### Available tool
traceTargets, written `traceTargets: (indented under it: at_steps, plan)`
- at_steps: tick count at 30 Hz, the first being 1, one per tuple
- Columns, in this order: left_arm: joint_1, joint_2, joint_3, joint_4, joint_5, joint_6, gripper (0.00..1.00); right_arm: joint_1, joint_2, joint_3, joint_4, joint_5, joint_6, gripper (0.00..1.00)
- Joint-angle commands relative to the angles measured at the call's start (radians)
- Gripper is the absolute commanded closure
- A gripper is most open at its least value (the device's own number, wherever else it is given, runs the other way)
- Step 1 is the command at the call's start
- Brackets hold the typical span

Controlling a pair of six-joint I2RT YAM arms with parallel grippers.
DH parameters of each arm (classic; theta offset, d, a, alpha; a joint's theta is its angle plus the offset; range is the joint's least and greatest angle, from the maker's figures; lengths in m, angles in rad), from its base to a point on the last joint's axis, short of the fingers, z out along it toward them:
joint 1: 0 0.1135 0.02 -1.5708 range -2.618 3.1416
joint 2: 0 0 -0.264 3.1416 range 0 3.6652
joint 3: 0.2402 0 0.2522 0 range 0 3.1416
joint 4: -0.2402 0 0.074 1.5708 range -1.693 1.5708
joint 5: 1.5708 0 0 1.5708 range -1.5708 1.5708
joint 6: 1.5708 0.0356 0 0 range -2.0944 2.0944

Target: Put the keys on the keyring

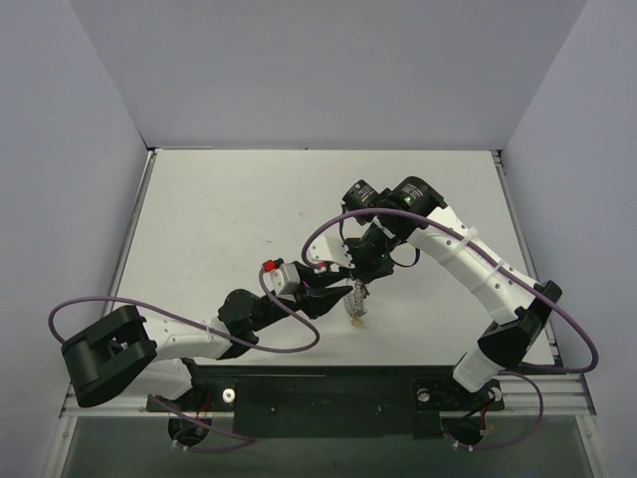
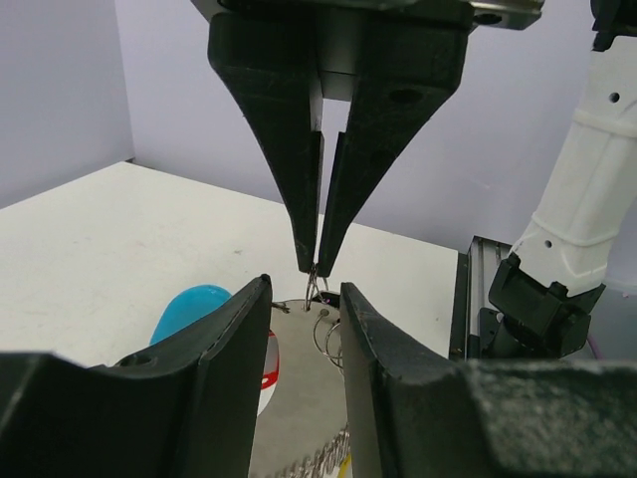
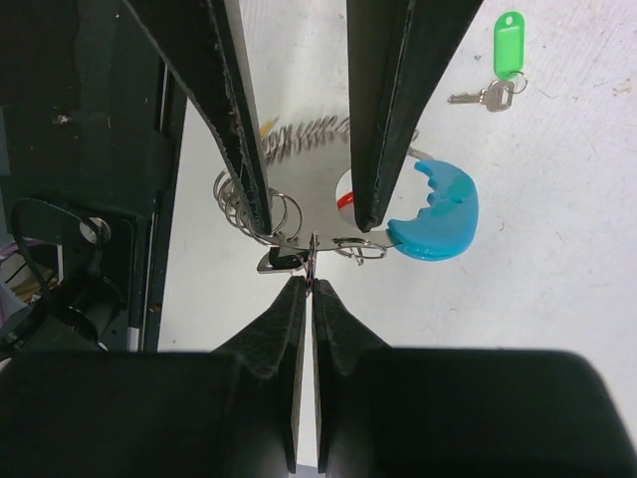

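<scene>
The keyring's flat silvery plate (image 3: 309, 189) sits across the jaws of my left gripper (image 3: 314, 225), which is part open. Its coiled wire (image 3: 299, 134), blue tag (image 3: 438, 214) and a bit of red tag (image 2: 267, 368) hang around the plate. My right gripper (image 3: 311, 284) is shut on a small wire ring at the plate's edge. In the left wrist view its tips (image 2: 318, 269) come down from above onto that ring. A key with a green tag (image 3: 506, 55) lies on the table beyond. A small dark piece (image 3: 282, 261) hangs by the ring, too small to tell what it is.
Both grippers meet well above the white table (image 1: 249, 209), near its front middle. The black rail (image 3: 90, 149) with the arm bases runs along the near edge. The right arm's white link (image 2: 587, 179) stands to the right of the left gripper. Grey walls enclose three sides.
</scene>
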Motion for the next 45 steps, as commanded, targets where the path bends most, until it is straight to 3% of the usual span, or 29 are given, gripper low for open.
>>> traceTargets:
  at_steps: [1, 26, 45]
  plan:
    - [0.005, -0.013, 0.025, 0.288, 0.024, -0.003, 0.57, -0.005, -0.035, 0.044, -0.265, -0.042, 0.008, 1.0]
    - [0.006, 0.07, 0.099, 0.253, 0.07, -0.009, 0.72, -0.005, -0.04, 0.052, -0.265, -0.059, 0.009, 1.0]
    - [0.008, 0.07, 0.113, 0.195, 0.088, 0.012, 0.75, -0.007, -0.04, 0.052, -0.265, -0.059, 0.009, 1.0]
